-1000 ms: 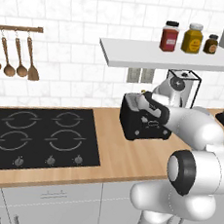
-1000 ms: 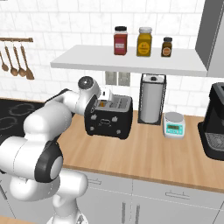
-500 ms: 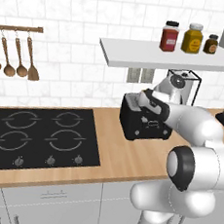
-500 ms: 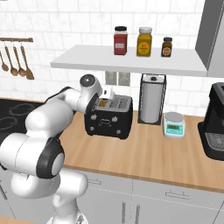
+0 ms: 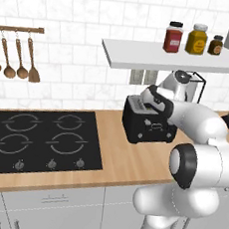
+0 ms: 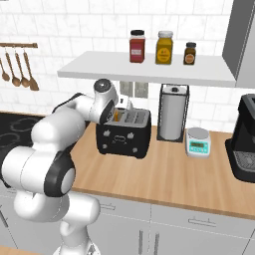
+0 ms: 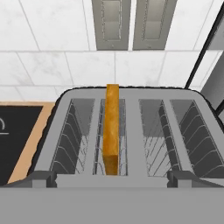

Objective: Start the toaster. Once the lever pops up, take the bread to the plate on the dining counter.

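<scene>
my hand's hanging right over the black toaster [image 7: 127, 131] on the wood counter [image 6: 164, 172] by the paper towel holder [image 6: 172, 112], bread [image 7: 112, 127] standing on edge in a left slot, and honestly can't tell how far my gripper is open.

Bread [image 7: 112, 127] upright (edge-on) in toaster [image 7: 127, 131].

Colours at the toaster
The toaster [image 6: 123, 133] was black, silver-topped; the bread [image 7: 112, 127] golden-brown; the counter [image 6: 164, 172] light wood.
</scene>
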